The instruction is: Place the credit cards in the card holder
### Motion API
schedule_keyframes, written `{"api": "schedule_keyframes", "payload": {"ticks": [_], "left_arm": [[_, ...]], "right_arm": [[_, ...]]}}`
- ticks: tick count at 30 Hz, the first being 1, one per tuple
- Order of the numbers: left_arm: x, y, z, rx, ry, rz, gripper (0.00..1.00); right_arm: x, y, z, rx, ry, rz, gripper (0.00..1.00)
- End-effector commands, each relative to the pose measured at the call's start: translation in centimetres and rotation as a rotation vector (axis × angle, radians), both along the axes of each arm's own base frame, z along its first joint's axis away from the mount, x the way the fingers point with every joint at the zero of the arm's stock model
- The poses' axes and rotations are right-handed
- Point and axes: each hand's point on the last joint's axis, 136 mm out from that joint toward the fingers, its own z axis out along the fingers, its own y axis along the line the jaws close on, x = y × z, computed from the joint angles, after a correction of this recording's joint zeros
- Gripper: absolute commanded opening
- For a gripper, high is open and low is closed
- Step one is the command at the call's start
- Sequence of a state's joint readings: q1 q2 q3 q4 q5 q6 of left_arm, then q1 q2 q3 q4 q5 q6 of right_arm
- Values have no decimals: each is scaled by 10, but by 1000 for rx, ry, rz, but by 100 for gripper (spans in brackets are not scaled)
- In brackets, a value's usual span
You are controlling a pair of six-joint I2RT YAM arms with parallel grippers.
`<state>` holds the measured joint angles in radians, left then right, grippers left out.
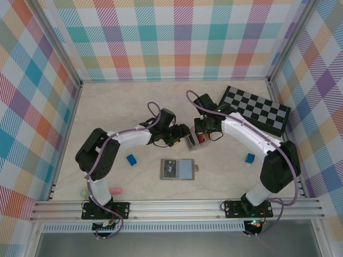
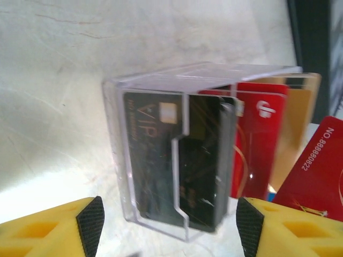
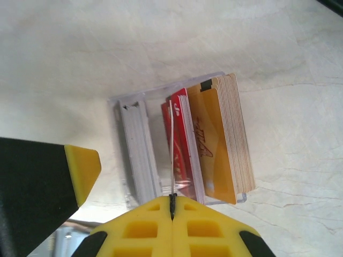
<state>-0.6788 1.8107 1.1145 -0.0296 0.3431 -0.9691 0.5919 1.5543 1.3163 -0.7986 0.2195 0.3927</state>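
Extraction looks underway: right gripper (image 3: 172, 206) clamps a red card (image 2: 316, 171) at the clear tray (image 2: 155, 155), left gripper (image 2: 170, 225) stands open flanking that tray. Next it needs carrying to the card holder (image 1: 177, 169), lying open near the tray.

The two tools crowd the middle of the tabletop (image 1: 107, 107). The left tool (image 2: 169, 227) is spread, both fingers above the table to the left of the clear tray (image 2: 115, 160). The right tool (image 3: 172, 201), pinched on a card (image 3: 171, 160), blocks the tray from above. Stacked cards (image 3: 230, 139) leave only thin slots inside. Just nearer, the open wallet (image 1: 185, 170) lies uncovered. Two blue blocks (image 1: 131, 159) (image 1: 250, 158) flank it, well apart. A chequered board (image 1: 257, 110) takes the far right corner.
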Motion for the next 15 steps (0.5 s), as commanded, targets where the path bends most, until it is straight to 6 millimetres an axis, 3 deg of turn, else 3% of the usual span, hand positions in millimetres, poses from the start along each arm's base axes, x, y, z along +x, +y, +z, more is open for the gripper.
{"api": "schedule_keyframes", "payload": {"ticks": [1, 8, 15], "left_arm": [[1, 3, 31, -76, -71, 4, 69], [-8, 12, 90, -359, -152, -41, 75], [-19, 17, 112, -487, -169, -125, 75]], "right_arm": [[-8, 11, 17, 180, -1, -30, 0], [-21, 31, 56, 547, -8, -42, 0], [-27, 50, 78, 755, 15, 0, 0]]}}
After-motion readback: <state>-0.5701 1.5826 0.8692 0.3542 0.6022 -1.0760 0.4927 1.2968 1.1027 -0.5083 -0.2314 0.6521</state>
